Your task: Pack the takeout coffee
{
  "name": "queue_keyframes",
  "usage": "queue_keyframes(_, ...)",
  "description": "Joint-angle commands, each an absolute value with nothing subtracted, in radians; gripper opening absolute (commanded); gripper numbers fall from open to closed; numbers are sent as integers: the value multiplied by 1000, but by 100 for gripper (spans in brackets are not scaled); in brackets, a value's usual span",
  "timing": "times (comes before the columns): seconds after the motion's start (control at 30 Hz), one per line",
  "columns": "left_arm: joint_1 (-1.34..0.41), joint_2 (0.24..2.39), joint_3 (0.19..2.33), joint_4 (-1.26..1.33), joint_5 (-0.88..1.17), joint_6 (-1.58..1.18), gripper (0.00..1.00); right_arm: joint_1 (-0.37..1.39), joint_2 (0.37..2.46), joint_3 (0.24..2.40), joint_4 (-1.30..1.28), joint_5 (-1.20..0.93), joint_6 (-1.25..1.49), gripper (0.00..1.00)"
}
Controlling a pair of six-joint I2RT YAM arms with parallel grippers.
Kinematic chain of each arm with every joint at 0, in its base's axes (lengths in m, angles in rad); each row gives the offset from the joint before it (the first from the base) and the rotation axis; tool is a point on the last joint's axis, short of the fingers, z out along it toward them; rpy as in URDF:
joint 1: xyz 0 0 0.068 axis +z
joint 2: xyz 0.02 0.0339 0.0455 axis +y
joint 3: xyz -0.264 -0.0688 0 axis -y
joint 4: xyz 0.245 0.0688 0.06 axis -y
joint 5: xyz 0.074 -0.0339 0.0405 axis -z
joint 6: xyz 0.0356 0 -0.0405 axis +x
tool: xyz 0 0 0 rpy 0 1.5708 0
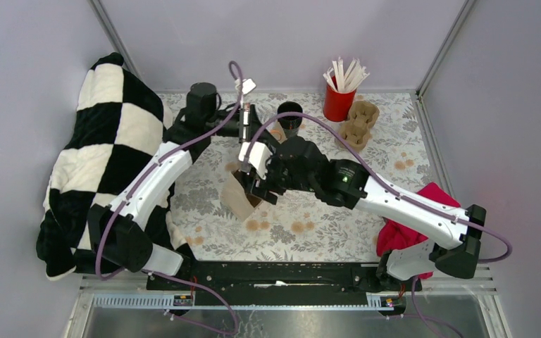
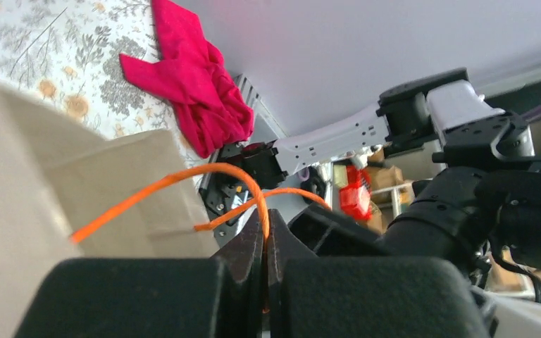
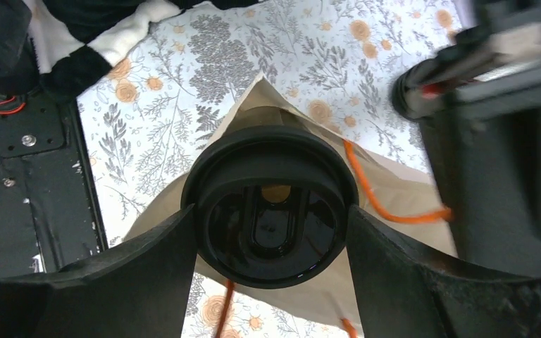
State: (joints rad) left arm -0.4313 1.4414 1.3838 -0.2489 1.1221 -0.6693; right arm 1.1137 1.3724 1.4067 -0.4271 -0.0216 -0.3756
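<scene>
L gripper [image 2: 265, 227] fully closed, jaws pinched on the orange handle cord [image 2: 183, 177] of the paper bag [image 2: 77, 183]. R gripper [image 3: 271, 211] is spread wide, fingers [image 3: 148, 282] pressed on both sides of the takeout coffee [image 3: 275, 169], so it's gripped, lid facing the wrist cam. From the top cam the cup is mostly hidden under the R gripper, which sits at the bag's mouth, mid table [image 1: 303, 232]. Wrist cam has the cup right over the bag opening w/ bag paper behind and under it; can't tell how far in it is. Second black cup [image 1: 290, 118] stands apart further back, near the red cup of white sticks [image 1: 338, 102] and the pulp carrier [image 1: 359, 123]. Red cloth [image 1: 412, 225] by the R arm base, checkered blanket [image 1: 106, 155] along the L side.
</scene>
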Motion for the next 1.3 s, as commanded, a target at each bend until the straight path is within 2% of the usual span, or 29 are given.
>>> queue_keyframes(0.0,-349,1353,1263,62,1122,-1002,0,1120,1402,1514,-580,64,-383,13)
queue_keyframes(0.1,-344,1346,1327,-177,996,-875,1,1119,1364,1466,-542,99,-384,13)
queue_keyframes(0.13,-342,1355,1374,-309,914,-817,6,1118,1352,1442,-521,103,-388,12)
queue_keyframes(0.2,-341,1375,1469,-503,756,-761,28,1117,1339,1430,-513,111,-389,12)
queue_keyframes(0.27,-341,1375,1534,-558,677,-768,48,1106,1339,1432,-507,89,-371,12)
queue_keyframes(0.33,-340,1359,1598,-624,564,-764,73,1085,1339,1427,-474,64,-350,13)
queue_keyframes(0.4,-340,1352,1684,-779,431,-744,87,1068,1348,1432,-452,56,-337,13)
queue_keyframes(0.57,-340,1387,1821,-1195,293,-780,91,1039,1393,1474,-439,49,-321,14)
queue_keyframes(0.67,-340,1380,1833,-1256,268,-786,90,1024,1428,1518,-460,30,-316,14)
queue_keyframes(0.8,-343,1390,1802,-1128,316,-651,90,1000,1438,1547,-481,11,-282,14)
queue_keyframes(0.9,-340,1396,1746,-951,391,-621,98,992,1448,1584,-526,27,-237,14)
queue_keyframes(0.97,-342,1407,1711,-828,472,-644,99,990,1453,1607,-556,46,-191,14)
queue_keyframes(1.13,-341,1493,1712,-765,602,-665,82,981,1449,1618,-588,64,-88,14)
queue_keyframes(1.27,-359,1522,1746,-740,676,-625,93,959,1438,1618,-600,48,-46,14)
